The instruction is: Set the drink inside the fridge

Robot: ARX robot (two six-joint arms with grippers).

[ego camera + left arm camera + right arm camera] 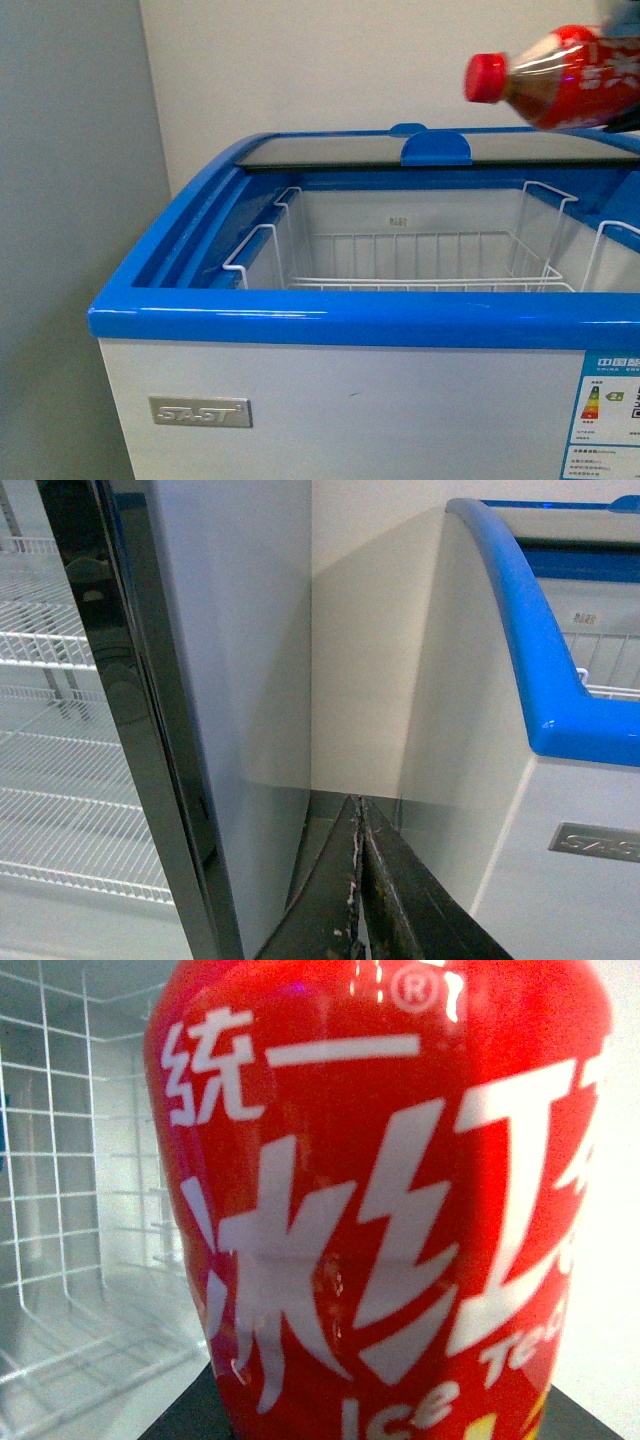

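Observation:
The drink (565,80) is a small bottle of dark liquid with a red label, held on its side with its red cap (485,77) pointing left. It hangs above the back right of the open fridge (350,322), a white chest cooler with a blue rim. My right gripper (375,1422) is shut on the drink, whose red label (380,1190) fills the right wrist view; only dark finger edges show below it. My left gripper (358,815) is shut on nothing, low in the gap beside the fridge's white side (460,740).
The glass lid (330,150) is slid to the back, leaving the opening bare. White wire baskets (400,255) hang inside. A tall grey upright cabinet (230,680) with wire shelves (60,650) stands close to the fridge's left. A wall runs behind both.

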